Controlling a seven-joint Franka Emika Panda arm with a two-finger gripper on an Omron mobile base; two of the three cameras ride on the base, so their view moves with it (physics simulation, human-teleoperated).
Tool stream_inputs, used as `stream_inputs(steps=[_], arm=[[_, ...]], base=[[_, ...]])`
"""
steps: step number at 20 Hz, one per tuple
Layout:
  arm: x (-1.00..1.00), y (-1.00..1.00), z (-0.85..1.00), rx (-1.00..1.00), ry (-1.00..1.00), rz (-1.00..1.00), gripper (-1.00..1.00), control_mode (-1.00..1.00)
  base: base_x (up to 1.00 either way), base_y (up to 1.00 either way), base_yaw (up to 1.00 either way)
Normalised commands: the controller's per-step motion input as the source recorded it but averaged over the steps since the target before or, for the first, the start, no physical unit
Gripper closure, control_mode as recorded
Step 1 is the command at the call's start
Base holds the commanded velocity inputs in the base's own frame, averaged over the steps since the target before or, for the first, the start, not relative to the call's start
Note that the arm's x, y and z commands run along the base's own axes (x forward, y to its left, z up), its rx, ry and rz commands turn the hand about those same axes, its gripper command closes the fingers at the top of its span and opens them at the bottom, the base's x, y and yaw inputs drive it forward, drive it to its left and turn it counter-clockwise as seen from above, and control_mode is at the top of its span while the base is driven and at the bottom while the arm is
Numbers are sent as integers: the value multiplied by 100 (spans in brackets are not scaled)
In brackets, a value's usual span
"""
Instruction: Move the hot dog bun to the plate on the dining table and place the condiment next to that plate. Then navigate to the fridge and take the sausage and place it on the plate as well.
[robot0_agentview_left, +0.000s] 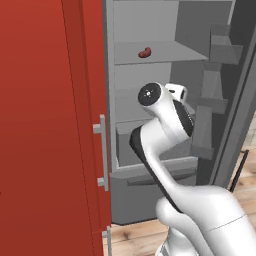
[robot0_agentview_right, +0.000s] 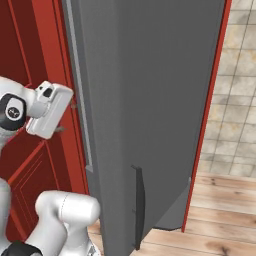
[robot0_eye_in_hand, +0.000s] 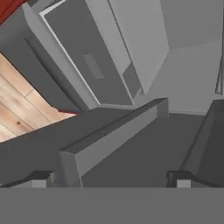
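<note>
Fridge (robot0_agentview_left: 150, 100) open, arm at the shelves.
Sausage (robot0_agentview_left: 144, 52) at 12 o'clock above the arm; gripper (robot0_eye_in_hand: 109, 177) fingers wide apart, empty.

support: fridge (robot0_agentview_left: 150, 60) grey shelf | on it: sausage (robot0_agentview_left: 144, 52), alone

I count one fridge (robot0_agentview_left: 165, 100) in front of me, standing open, with one grey door (robot0_agentview_right: 150, 110) swung wide. On its shelves I see one sausage (robot0_agentview_left: 144, 52), a small reddish-brown piece lying alone. Below the shelves I make out two drawers (robot0_agentview_left: 150, 145). On the door's inner side I count three bins (robot0_agentview_left: 212, 105), stacked one above another. Beside the fridge stands one red cabinet (robot0_agentview_left: 45, 125), carrying two pale handles (robot0_agentview_left: 101, 152).
</note>
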Motion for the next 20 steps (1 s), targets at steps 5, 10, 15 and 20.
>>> stream_inputs(steps=[5, 10, 15, 20], arm=[[80, -38, 1, -8, 16, -18, -100, -100], [32, -56, 2, -3, 15, -22, -100, -100], [-7, -76, 13, -1, 5, -22, -100, -100], [-39, -100, 35, 4, 0, -9, -100, -100]], base=[[0, 0, 0], [0, 0, 0], [0, 0, 0], [0, 0, 0]])
